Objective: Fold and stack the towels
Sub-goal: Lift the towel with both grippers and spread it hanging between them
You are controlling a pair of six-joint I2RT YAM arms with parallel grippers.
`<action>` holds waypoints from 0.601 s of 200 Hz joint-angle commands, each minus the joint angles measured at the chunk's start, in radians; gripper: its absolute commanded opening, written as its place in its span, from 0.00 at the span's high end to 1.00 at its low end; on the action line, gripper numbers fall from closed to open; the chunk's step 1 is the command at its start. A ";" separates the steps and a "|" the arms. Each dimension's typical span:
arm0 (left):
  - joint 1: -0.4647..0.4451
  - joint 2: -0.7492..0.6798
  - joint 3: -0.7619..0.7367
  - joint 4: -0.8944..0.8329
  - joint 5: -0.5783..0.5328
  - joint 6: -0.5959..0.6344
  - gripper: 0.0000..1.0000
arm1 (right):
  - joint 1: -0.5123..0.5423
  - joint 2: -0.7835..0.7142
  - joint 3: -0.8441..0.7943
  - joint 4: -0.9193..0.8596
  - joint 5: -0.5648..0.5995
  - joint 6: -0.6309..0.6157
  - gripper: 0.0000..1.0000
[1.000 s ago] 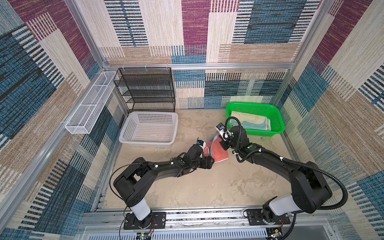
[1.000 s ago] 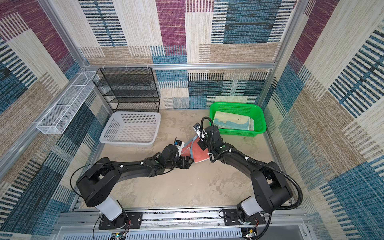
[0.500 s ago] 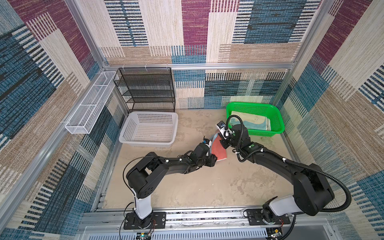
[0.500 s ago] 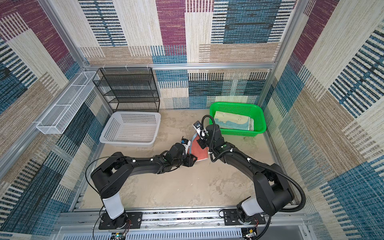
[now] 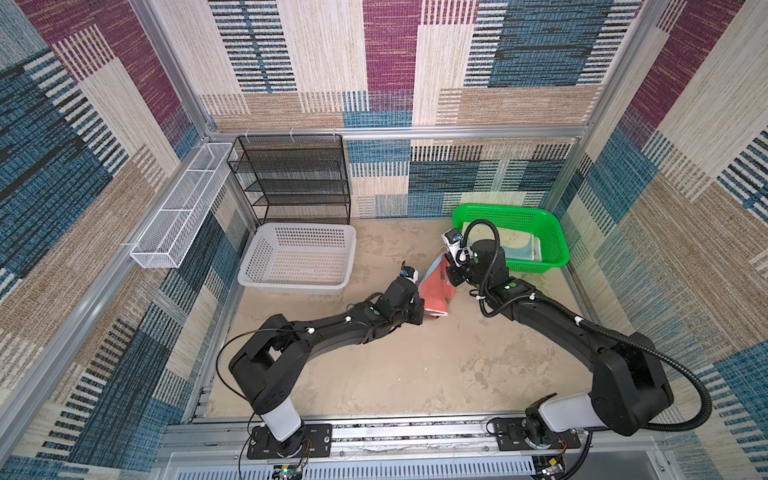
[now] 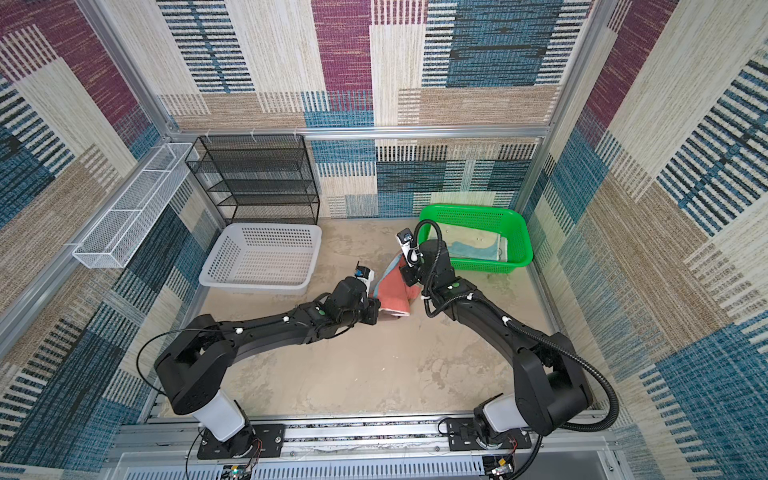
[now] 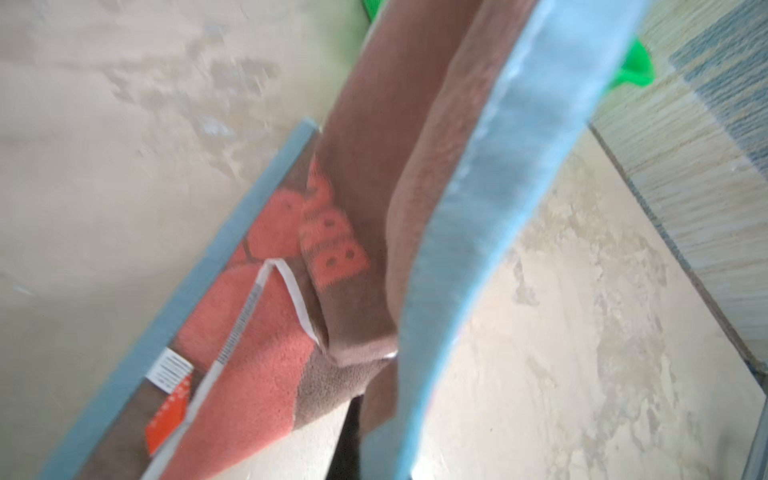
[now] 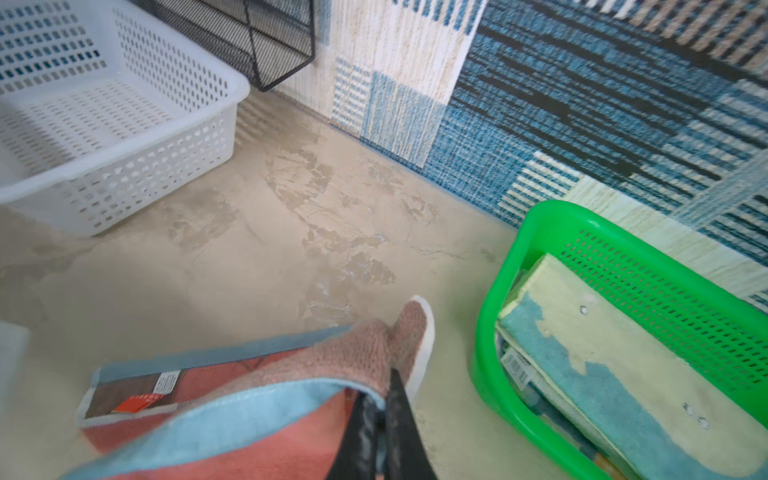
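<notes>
Towel [image 5: 436, 292] held by both: left gripper [image 5: 419, 311] and right gripper [image 5: 451, 276] clamped on its edges. Step: spreading before folding. Next, likely: lift higher, hold up spread

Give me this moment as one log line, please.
left end effector: shut on red-brown towel | right end effector: shut on it | teal towel: green basket

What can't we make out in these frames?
Left pincer: tips hidden under its own wrist in both top views; left wrist view is blurred cloth, so how much towel it pinches is unclear.
Right pincer: covered by its arm in both top views.
Towel's lettering and tag: too blurred to read in the wrist views.
Green basket: whatever lies under the teal towel is covered by it.
</notes>
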 commanded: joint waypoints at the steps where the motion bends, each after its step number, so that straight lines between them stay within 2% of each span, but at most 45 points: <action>1: 0.003 -0.061 0.161 -0.351 -0.201 0.098 1.00 | -0.015 -0.029 0.040 -0.009 0.056 0.066 1.00; 27: 0.010 -0.088 0.431 -0.623 -0.333 0.201 1.00 | -0.023 -0.055 0.114 -0.054 0.062 0.062 1.00; 50: 0.009 -0.099 0.627 -0.745 -0.394 0.274 1.00 | -0.023 -0.089 0.178 -0.086 0.040 0.038 1.00; 85: 0.010 -0.147 0.782 -0.822 -0.398 0.343 1.00 | -0.023 -0.182 0.222 -0.110 -0.040 -0.004 1.00; 120: 0.009 -0.225 0.858 -0.864 -0.326 0.383 1.00 | -0.024 -0.286 0.269 -0.164 -0.154 -0.009 1.00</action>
